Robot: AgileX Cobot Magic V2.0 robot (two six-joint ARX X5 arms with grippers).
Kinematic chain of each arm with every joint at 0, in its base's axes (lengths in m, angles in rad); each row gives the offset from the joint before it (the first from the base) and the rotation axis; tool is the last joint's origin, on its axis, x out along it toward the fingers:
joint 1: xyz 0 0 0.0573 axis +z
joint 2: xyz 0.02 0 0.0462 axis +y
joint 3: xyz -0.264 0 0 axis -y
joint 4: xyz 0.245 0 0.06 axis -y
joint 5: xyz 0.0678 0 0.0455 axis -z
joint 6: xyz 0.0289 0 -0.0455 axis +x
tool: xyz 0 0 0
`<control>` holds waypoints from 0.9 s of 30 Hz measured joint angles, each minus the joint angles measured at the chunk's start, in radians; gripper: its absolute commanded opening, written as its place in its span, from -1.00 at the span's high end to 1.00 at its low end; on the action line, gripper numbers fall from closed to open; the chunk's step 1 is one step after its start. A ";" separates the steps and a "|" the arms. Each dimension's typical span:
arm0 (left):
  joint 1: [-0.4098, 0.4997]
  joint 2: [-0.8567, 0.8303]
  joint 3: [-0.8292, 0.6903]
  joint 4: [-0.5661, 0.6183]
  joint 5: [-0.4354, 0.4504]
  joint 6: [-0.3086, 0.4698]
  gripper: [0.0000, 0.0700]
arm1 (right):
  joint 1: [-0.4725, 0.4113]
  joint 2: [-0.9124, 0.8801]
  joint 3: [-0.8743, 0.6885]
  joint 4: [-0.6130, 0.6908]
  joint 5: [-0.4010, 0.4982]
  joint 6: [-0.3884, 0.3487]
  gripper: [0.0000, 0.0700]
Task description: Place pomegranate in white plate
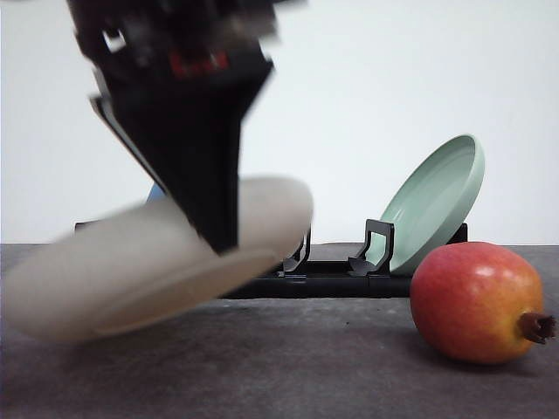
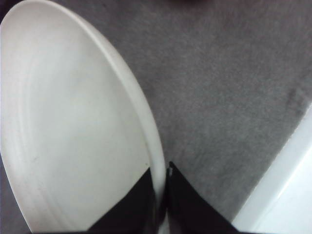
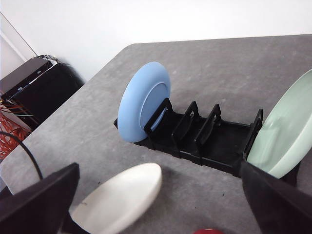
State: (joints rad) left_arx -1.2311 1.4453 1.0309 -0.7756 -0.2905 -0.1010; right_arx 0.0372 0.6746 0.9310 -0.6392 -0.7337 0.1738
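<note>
Here the left end effector (image 1: 223, 240) pinches the rim of the white plate (image 1: 131, 271), its two dark fingers (image 2: 131, 204) closed on either side of the edge; the plate hangs tilted just above the grey desk (image 1: 279, 375). Well off to that end effector's right, the pomegranate (image 1: 479, 301) rests on the desk, crown stub pointing away from it. Behind stands a black rack (image 3: 204, 141) holding a blue plate (image 3: 144, 100) and a pale green plate (image 1: 437, 201). The right end effector (image 3: 156, 214) is spread wide, with the rack ahead of its fingers.
</note>
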 measured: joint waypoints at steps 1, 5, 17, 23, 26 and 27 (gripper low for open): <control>-0.006 0.018 0.000 0.012 0.000 -0.001 1.00 | 0.000 0.000 0.000 0.000 0.000 0.000 -0.92; -0.024 0.085 0.000 0.055 -0.003 -0.004 1.00 | 0.000 0.000 0.000 0.000 0.000 0.000 -0.92; -0.041 0.190 0.000 0.115 -0.018 -0.005 0.54 | 0.000 0.000 0.000 0.000 0.000 0.000 -0.92; -0.037 0.190 0.000 0.114 -0.013 -0.021 -0.82 | 0.000 0.000 0.000 0.000 0.001 0.000 -0.92; -0.036 0.189 0.000 0.114 -0.013 -0.041 -0.84 | 0.000 0.000 0.000 0.000 0.001 0.000 -0.92; -0.036 0.186 0.000 0.114 -0.012 -0.047 -0.84 | 0.000 0.000 0.000 0.000 0.001 0.000 -0.92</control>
State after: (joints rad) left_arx -1.2675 1.6309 1.0309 -0.6617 -0.3027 -0.1476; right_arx 0.0372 0.6746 0.9310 -0.6392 -0.7330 0.1738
